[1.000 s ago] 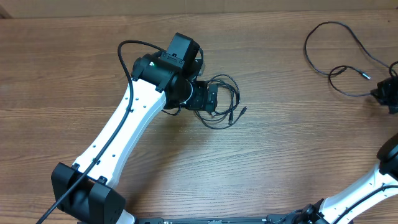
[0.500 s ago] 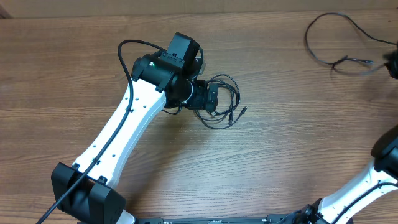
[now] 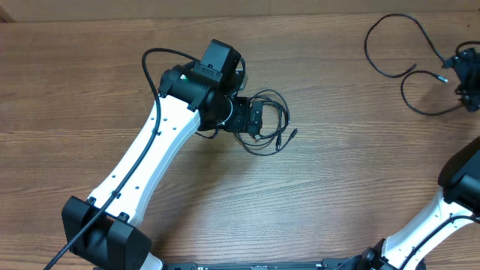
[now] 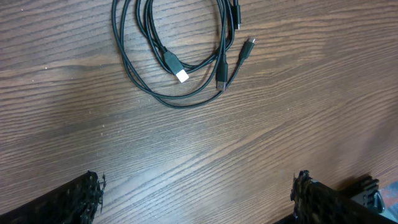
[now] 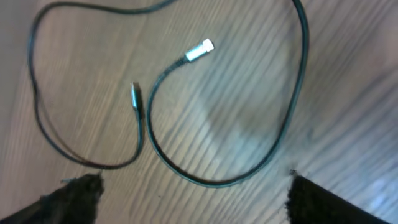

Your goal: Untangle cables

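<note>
Since the earlier overhead view, the right gripper (image 3: 466, 75) is found shifted a little toward the table's far edge, and the loose cable (image 5: 289, 121) beside it is laid out in a different shape. No change is seen at the left arm (image 3: 161, 146) or the coil (image 4: 171, 62).

At the left, the white, smooth-shelled arm is reached across the table (image 3: 337, 187), whose brown surface is marked with fine wood grain. The left gripper (image 4: 199, 196) is held wide apart with nothing between its dark, rough-edged fingers. The coil, a thin, glossy black cord wound in several overlapping oval loops, is laid flat on the wood just ahead of those fingers and apart from them. A white-tipped plug (image 4: 181, 76) is seen inside the loops.

At the right, the cable is spread in open, wandering curves near the table's far corner. A silver plug (image 5: 199, 48) and a slim dark plug (image 5: 135, 94) are shown at its ends, slightly blurred. The right gripper is also spread wide and empty, and the cable's lowest bend is seen between its fingers, untouched.
</note>
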Controlling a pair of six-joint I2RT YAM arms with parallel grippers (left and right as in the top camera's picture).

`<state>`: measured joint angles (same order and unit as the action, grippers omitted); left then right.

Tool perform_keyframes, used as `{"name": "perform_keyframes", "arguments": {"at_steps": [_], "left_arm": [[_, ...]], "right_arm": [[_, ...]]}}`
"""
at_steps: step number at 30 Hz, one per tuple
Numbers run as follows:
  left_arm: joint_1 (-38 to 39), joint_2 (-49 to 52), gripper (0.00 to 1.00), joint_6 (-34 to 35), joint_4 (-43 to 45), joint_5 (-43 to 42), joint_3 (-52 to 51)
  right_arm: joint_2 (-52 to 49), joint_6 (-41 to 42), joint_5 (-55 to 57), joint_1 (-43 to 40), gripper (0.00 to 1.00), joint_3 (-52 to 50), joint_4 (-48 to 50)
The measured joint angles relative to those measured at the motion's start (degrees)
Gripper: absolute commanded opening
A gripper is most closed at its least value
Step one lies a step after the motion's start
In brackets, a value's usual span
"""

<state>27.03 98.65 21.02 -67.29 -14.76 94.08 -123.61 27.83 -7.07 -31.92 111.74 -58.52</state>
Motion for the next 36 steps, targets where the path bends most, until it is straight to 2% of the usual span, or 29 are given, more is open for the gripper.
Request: {"name": "perform_keyframes", "arguments": {"at_steps": [10, 19, 23, 29, 36], "left_arm": [[0.0, 0.0, 1.0, 0.0, -0.2, 0.0, 0.0], [0.0, 0.0, 1.0, 0.0, -1.1, 0.0, 0.0], [0.0, 0.0, 1.0, 0.0, -1.0, 0.0, 0.0], [0.0, 0.0, 1.0, 0.0, -1.1, 0.0, 0.0], [0.0, 0.0, 1.0, 0.0, -0.8, 0.0, 0.0]], "right_arm": [[0.0, -0.6, 0.7, 8.3, 1.0, -0.1, -5.5], [0.0, -5.5, 0.7, 16.3, 1.0, -0.1, -4.1], [0.0, -7.9, 1.0, 18.6, 1.0, -0.3, 1.6], [-0.2, -18.2, 1.2, 19.2, 1.0, -0.5, 13.3], [-2.7, -28.1, 1.4, 19.2, 1.0, -0.4, 20.6]]}}
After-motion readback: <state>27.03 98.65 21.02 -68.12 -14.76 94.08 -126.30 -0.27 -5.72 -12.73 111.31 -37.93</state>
